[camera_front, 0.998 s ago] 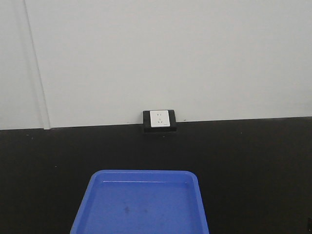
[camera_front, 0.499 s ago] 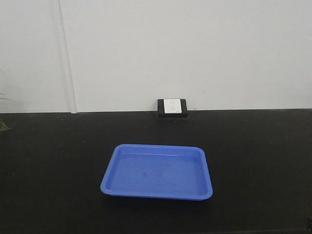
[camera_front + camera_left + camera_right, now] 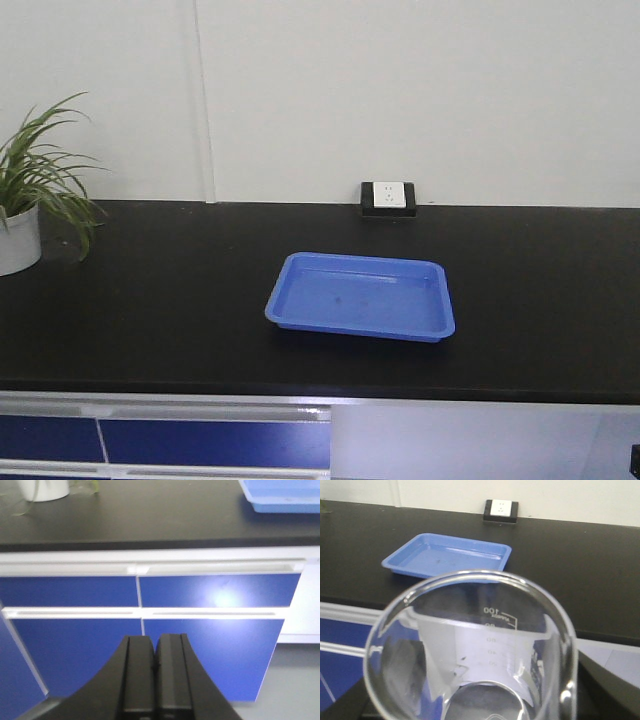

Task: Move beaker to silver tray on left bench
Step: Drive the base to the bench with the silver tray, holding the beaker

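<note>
Jaws of the left gripper stand pressed flat together with nothing between them in the left wrist view. This arm is judged idle and parked low: blue drawer fronts lie straight ahead of the jaws, and the black worktop lies above and beyond them. A corner of the blue tray is cut off up and to the right of the jaws.

In the right wrist view, the beaker fills the frame, rim toward the camera, seated between the jaws of the right gripper. Only dark finger parts show at either lower corner, and the contact points are hidden behind glass. The beaker hangs clear of every surface, so the jaws are judged closed on it for carrying. The blue tray lies ahead of the jaws and slightly left.

In the exterior view, neither gripper appears. The worktop carries the blue tray, a potted plant and a wall socket. The silver tray appears in no view, so the placement target cannot be located.
</note>
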### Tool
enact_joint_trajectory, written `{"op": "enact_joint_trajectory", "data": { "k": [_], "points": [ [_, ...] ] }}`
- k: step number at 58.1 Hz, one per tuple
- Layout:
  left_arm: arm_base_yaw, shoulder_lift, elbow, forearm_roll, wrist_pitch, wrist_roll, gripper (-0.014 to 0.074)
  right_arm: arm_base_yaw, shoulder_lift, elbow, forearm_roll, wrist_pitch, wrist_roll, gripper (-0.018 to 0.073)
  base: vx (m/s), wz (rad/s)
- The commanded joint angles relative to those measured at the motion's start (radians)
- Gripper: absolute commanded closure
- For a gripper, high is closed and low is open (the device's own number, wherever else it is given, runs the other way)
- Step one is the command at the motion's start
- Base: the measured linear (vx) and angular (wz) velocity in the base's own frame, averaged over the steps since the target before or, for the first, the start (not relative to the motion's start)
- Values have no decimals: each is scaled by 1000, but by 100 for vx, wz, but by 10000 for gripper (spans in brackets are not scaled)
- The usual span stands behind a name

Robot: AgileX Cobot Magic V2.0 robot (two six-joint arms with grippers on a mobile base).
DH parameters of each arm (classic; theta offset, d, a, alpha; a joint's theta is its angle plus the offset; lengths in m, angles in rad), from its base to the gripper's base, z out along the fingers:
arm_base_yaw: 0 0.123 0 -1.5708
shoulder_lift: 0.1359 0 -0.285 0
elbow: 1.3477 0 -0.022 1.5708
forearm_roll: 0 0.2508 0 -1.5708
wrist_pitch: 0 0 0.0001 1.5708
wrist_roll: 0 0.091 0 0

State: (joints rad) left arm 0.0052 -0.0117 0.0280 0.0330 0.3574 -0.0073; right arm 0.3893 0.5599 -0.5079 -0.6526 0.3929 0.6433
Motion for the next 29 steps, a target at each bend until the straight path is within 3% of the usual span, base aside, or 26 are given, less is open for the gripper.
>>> {"op": "enact_joint_trajectory", "data": {
  "k": [1, 29],
  "points": [
    [-6, -16, 28, -2, -77, -1, 595, 0, 0, -31, -26, -61, -9, 566, -38, 19],
    [-6, -16, 28, -2, -77, -1, 595, 0, 0, -31, -26, -61, -9, 566, -36, 35]
  ]
}}
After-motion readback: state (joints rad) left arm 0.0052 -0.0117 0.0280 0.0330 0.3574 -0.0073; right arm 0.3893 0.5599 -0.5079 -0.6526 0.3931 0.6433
